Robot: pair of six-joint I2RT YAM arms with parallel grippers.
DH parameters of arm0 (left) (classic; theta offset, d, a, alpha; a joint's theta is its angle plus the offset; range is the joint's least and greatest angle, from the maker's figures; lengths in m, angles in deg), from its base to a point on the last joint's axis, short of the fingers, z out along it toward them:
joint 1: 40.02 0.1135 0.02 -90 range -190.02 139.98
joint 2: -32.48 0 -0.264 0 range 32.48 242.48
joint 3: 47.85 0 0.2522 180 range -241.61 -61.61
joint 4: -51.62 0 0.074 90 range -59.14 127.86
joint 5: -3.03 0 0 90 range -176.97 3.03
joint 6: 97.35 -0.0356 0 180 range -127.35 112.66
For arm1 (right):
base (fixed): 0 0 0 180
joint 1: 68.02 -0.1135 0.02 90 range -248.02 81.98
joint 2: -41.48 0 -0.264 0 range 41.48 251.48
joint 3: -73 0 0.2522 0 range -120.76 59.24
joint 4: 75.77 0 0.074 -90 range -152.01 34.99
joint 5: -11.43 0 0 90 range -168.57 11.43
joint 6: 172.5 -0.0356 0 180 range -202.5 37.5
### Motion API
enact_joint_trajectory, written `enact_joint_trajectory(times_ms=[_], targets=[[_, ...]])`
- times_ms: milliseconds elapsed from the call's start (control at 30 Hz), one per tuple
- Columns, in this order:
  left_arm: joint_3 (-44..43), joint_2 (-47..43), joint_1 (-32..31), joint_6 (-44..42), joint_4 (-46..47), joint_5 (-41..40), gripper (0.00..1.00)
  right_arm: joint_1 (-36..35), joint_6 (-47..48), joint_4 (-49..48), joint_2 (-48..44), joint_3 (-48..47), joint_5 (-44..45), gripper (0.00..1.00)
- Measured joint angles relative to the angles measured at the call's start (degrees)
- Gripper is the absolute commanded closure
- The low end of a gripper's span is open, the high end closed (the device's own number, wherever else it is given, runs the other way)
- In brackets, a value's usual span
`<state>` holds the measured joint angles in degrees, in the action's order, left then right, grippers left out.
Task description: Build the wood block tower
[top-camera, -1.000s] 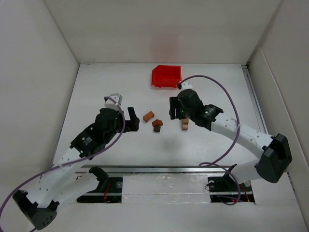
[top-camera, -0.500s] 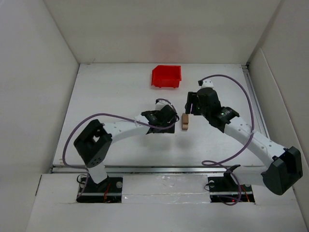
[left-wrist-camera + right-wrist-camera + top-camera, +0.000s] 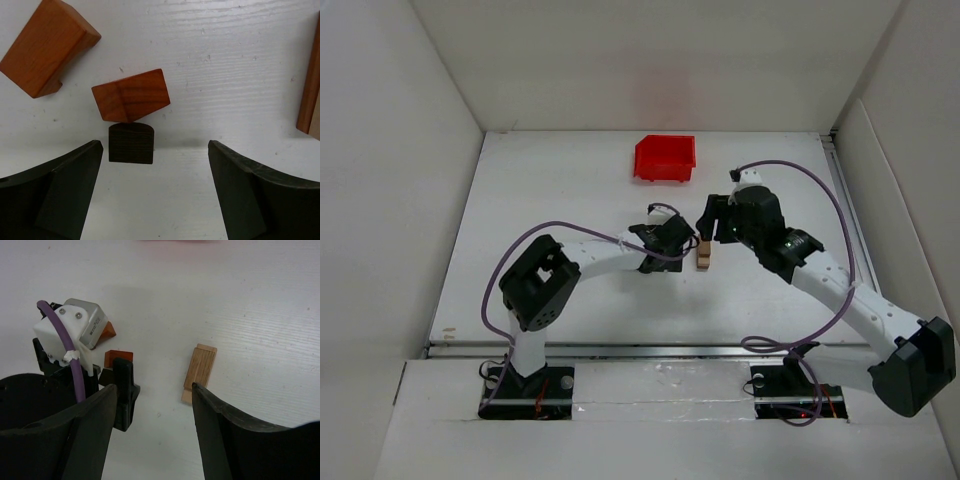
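At table (image 3: 550, 180) centre | left gripper (image 3: 155, 148) wide, hiding dark block (image 3: 131, 144) from above | right gripper (image 3: 154, 388) wide, empty

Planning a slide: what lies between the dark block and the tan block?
Left wrist view: bare table from dark block to tan block, one finger of the left gripper hanging alongside.

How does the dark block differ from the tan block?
Colour: the dark block is near black; the tan block is pale. Shape: the dark block is short and squarish, the tan block long and slim. Contact: the dark block touches a reddish block; the tan block lies alone. Both are wood, resting on the table, ungripped.
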<state>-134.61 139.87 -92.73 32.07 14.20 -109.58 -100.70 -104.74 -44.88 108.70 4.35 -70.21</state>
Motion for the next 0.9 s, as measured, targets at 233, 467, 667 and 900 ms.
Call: enact_joint_trajectory(times_ms=[233,467,667,900], targets=[[0.02,0.0,2.75,-2.8,0.68,0.35,0.21,0.0,0.0,-0.94,-0.02,0.31,-0.92,0.34],[1.2,0.26,2.99,-4.28,2.99,1.84,0.42,0.0,0.0,-1.01,0.0,0.31,-0.94,0.34],[2.6,0.57,2.99,-4.74,3.91,3.08,0.49,0.0,0.02,-1.11,0.7,0.31,-0.92,0.34],[3.1,0.57,2.99,-5.07,4.33,3.1,0.78,0.0,0.02,-1.11,1.01,0.31,-0.9,0.34]])
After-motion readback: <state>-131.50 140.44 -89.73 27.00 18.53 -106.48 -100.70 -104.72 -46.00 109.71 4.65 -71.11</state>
